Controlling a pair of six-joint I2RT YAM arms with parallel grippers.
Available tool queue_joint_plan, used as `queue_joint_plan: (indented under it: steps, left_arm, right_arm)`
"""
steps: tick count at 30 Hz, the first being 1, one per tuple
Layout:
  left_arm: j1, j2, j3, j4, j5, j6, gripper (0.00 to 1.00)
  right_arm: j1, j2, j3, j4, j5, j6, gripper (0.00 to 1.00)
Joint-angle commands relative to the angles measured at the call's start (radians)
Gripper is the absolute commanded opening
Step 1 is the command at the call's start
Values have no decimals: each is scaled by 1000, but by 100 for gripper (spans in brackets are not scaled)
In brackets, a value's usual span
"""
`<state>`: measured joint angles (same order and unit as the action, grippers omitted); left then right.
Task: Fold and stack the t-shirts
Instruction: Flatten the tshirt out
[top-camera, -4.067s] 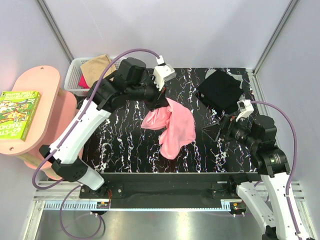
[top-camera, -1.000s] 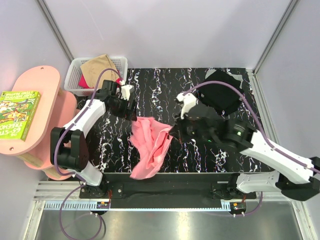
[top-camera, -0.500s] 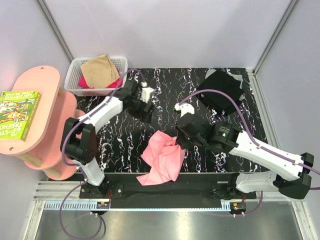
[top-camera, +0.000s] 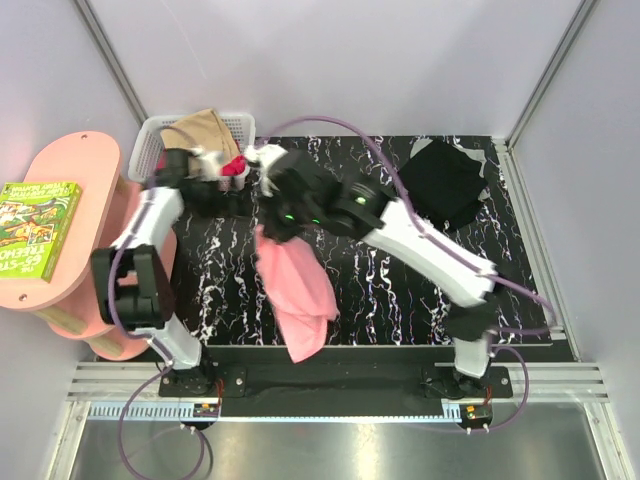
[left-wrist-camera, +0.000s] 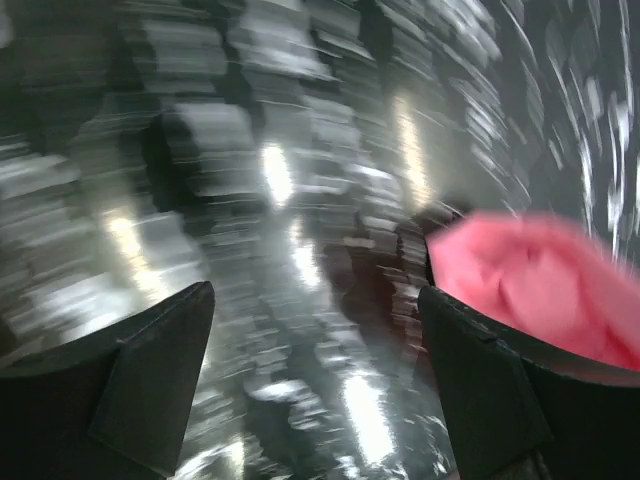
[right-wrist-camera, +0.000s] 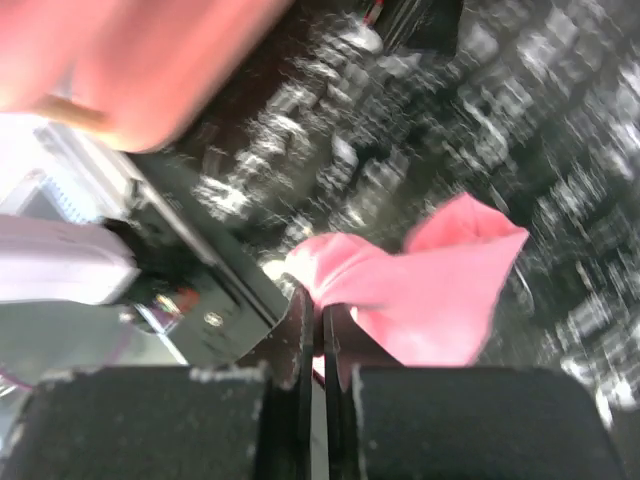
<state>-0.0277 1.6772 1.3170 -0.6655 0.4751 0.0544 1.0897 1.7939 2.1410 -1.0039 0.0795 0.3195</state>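
Observation:
A salmon pink t-shirt (top-camera: 293, 290) hangs bunched from my right gripper (top-camera: 268, 222), which is shut on a fold of it (right-wrist-camera: 430, 290) at the table's left side; its lower end droops past the front edge. In the right wrist view the jaws (right-wrist-camera: 320, 310) pinch the cloth tightly. My left gripper (top-camera: 232, 185) is beside the basket, open and empty, with its fingers (left-wrist-camera: 150, 380) wide apart over the blurred table and pink cloth (left-wrist-camera: 540, 290) just beyond the right finger. A black t-shirt (top-camera: 445, 180) lies folded at the back right. Tan (top-camera: 195, 130) and magenta (top-camera: 235, 165) t-shirts sit in the basket.
The white mesh basket (top-camera: 150, 150) stands at the back left corner of the black marbled table (top-camera: 400, 290). A pink round side table (top-camera: 80, 170) with a green box (top-camera: 35, 225) is to the left. The right arm reaches across the table's middle.
The right arm swung the pink shirt from the front middle up and left, lifting it so it hangs. The left gripper pulled back left toward the basket, now open.

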Motion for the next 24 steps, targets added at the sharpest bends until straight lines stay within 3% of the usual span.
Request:
queue_joint_plan:
  steps: [1,3,4,7,14,20,24]
  left_arm:
    - [268,-180,28,-31,198,-19,88]
    - [323,-217,11,-26,261,-28,88]
    - [359,-243,-4,-17,275,-34,88]
    - [368,-269,-24,-8,295,-30,88]
    - [301,-241,-32,-3,304,-15,87]
    - [100,-260,-62,-9,203,60,87]
    - [-74,-252,-79,-49,140,142,87]
  right_arm:
    - [62,351,714,-201,-150,-128,0]
    - [64,430,915,-239,-165,-132,0]
    - [64,411,912,-233,-158,-131,0]
    - [64,193,555,-101,-29,-151,0]
    - [-33,-174,85,-76,265,-91,0]
    - [-200,-494,-414,-82,286,99,0]
    - [-228,-554,-599,-85,266,162,0]
